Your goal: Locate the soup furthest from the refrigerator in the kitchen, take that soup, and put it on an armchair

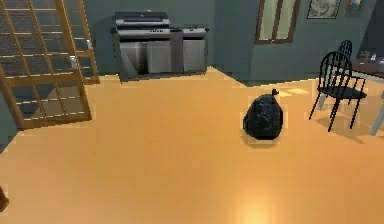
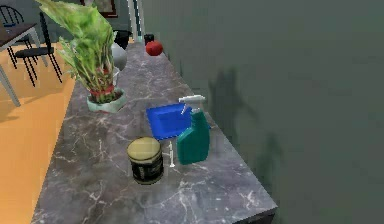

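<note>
On the grey marble counter in the arm side view stands a short dark can with a pale lid, shaped like a soup can. Right of it is a green spray bottle with a blue boxy thing leaning behind its top.
Farther along the counter are a leafy plant in a white pot, a dark and white jug and a red round thing. The forward view has orange floor with a black rubbish bag, a steel appliance, a lattice door and a black chair.
</note>
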Tool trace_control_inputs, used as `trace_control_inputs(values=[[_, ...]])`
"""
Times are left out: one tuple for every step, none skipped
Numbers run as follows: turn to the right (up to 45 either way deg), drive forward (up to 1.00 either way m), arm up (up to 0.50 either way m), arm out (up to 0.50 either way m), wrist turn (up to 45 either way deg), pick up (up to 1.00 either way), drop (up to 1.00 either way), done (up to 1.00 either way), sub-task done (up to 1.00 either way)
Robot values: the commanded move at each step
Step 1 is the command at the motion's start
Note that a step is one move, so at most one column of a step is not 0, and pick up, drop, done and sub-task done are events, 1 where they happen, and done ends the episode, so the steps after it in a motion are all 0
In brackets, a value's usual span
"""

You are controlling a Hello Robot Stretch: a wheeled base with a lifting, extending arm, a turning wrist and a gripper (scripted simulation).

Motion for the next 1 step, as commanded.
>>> trace_control_inputs(values=[[0.0,0.0,0.5,0.0,0.0,0.0,0.0,0.0,0.0]])
